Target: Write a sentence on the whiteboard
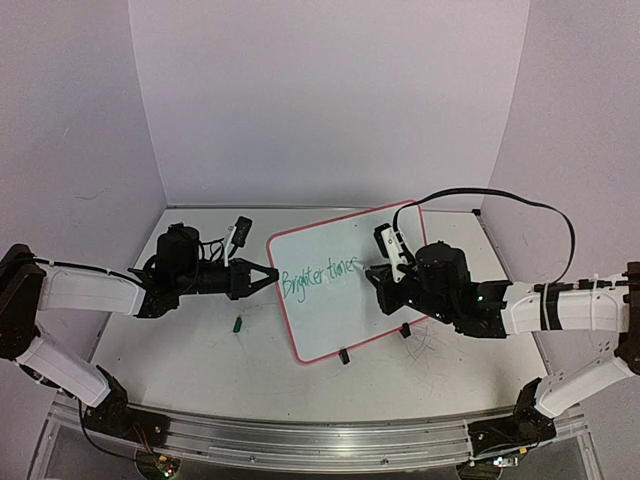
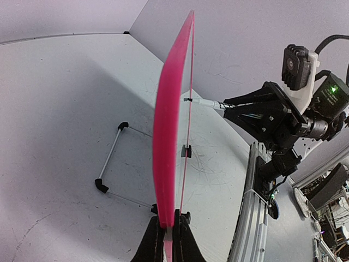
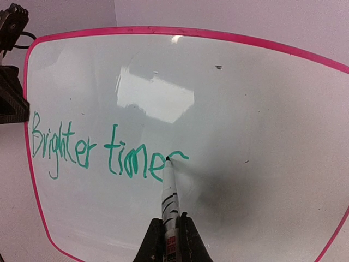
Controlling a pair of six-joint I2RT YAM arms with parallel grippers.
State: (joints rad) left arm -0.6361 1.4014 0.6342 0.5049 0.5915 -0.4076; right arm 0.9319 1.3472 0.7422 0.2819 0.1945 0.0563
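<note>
1. L arm: your left arm lies low across the table (image 1: 200,370), coming in from the left. Forearm approx. level, wrist pointing right.
2. Your left gripper (image 1: 266,276) is pinched tight on the left edge of the whiteboard (image 1: 325,335). The left wrist view shows a finger on either side of the pink rim.
3. R arm: reaches in from the right, forearm approx. level, wrist turned toward the board face.
4. Your right gripper (image 3: 170,221) is clamped on a marker (image 3: 169,185). The tip touches the board, just right of the last letter.
5. Whiteboard: mid-table, between both grippers, leaning back on its feet.
6. The sentence (image 3: 98,150): green, on the board's left half. Reads "Brighter time" plus a partial stroke at the tip.
7. Small green item (image 1: 237,323) lies on the table near the L wrist, apart from the board.
</note>
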